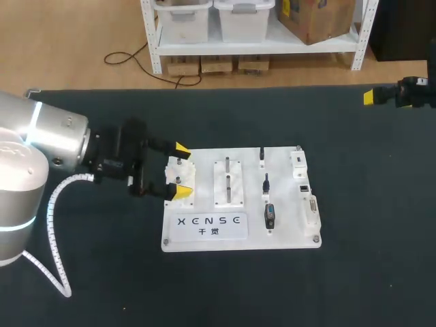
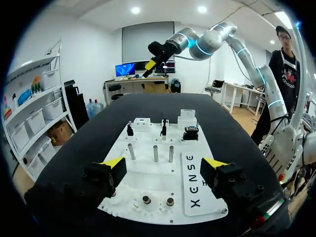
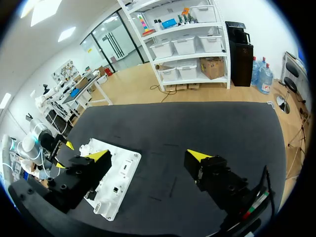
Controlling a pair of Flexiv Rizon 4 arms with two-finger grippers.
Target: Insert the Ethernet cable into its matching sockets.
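Note:
A white connector board [image 1: 286, 230] lies mid-table. Small black plugs [image 1: 266, 182] stand on its right half, and a row of sockets [image 1: 304, 188] lines its right edge; I cannot tell which plug is the Ethernet one, and no loose cable shows. My left gripper [image 1: 180, 170] hovers open over the board's left end, nothing between its fingers. From the left wrist, the board [image 2: 148, 173] lies under the left gripper [image 2: 165, 165], plugs [image 2: 163, 129] ahead. My right gripper [image 1: 371, 97] hangs at the table's far right. From its wrist the right gripper [image 3: 148, 155] stands open and empty, the board [image 3: 121, 180] off to the left.
A white fixture with upright metal pegs [image 1: 228, 182] occupies the board's middle, and a printed label [image 1: 208, 225] its front left. A black module [image 1: 270, 216] sits front right. Dark table [image 1: 354, 177] surrounds the board on all sides.

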